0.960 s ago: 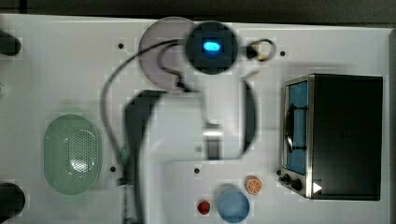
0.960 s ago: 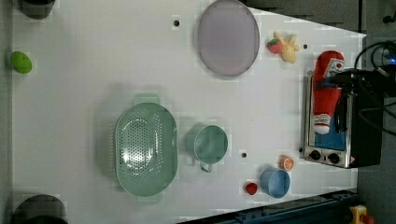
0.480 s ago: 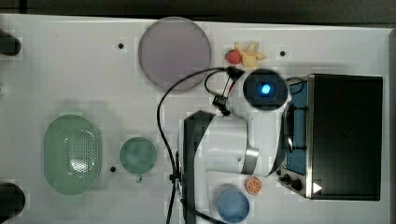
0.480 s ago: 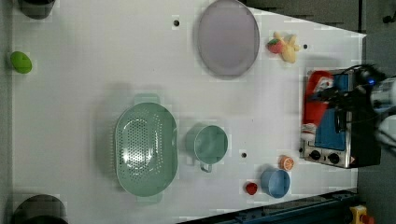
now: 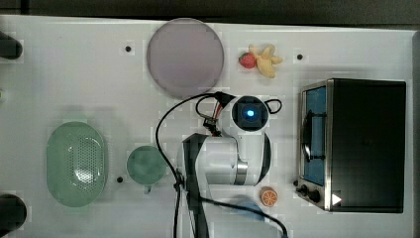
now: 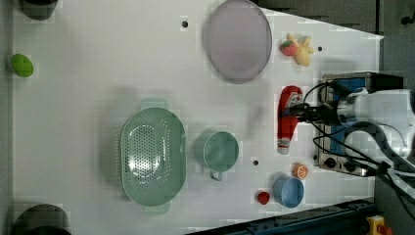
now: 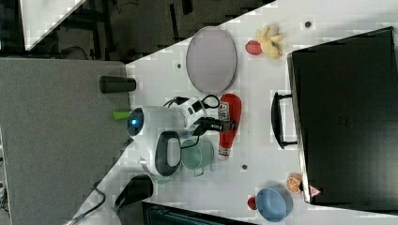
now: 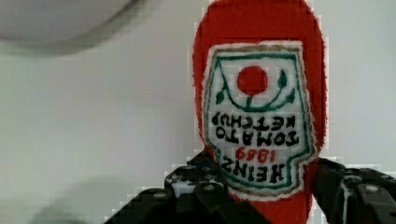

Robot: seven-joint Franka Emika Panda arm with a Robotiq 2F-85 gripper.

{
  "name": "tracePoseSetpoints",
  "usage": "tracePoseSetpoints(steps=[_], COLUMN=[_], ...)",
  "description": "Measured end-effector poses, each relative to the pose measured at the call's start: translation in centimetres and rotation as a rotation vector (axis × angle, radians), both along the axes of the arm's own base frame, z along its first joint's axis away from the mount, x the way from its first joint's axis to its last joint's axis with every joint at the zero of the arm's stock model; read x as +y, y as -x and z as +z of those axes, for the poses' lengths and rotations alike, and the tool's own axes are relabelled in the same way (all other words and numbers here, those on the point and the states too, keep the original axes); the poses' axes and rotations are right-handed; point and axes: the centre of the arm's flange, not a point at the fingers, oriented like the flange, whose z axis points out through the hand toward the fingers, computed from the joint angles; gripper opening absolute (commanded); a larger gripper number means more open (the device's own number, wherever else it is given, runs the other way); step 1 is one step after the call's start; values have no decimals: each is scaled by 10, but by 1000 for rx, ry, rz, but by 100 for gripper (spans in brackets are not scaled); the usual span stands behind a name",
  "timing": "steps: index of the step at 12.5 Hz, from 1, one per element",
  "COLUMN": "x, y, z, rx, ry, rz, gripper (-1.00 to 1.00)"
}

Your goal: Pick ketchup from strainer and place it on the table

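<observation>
White tabletop [image 6: 98, 73] carries the whole scene, with a dark toaster oven [image 5: 361, 144] at the top view's right and a grey plate [image 6: 237, 39] near the far edge; the strainer [image 6: 152, 155] is seen empty in the left view, a green cup [image 6: 220, 151] just beside it; the ketchup [image 6: 288, 117] is found well apart from the strainer, close to the oven's front, lying along the tabletop in the left view, though whether it rests on the surface or is held just above it cannot be told; the pincer [image 8: 266, 196] is seen partly closed around the bottle's lower body, one dark finger [image 8: 196, 191] at each side of the label; the bottle appears to be a soft fabric toy with a stitched label, so it is judged light, yielding under pressure and unlikely to break or slip; a hold across the broad middle is judged best, since the narrow neck would bend; the placing step is judged nearly done, with only the release remaining
</observation>
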Motion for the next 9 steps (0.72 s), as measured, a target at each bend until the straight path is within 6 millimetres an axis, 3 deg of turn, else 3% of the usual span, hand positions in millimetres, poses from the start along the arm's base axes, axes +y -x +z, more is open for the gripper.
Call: tracePoseSetpoints(steps=[4, 8, 9], x=[5, -9, -11], y=[5, 9, 8], z=[-40, -53, -51], rx=[28, 45, 43], ry=[-39, -44, -40], rz=[0, -38, -35], gripper=[19, 98, 100])
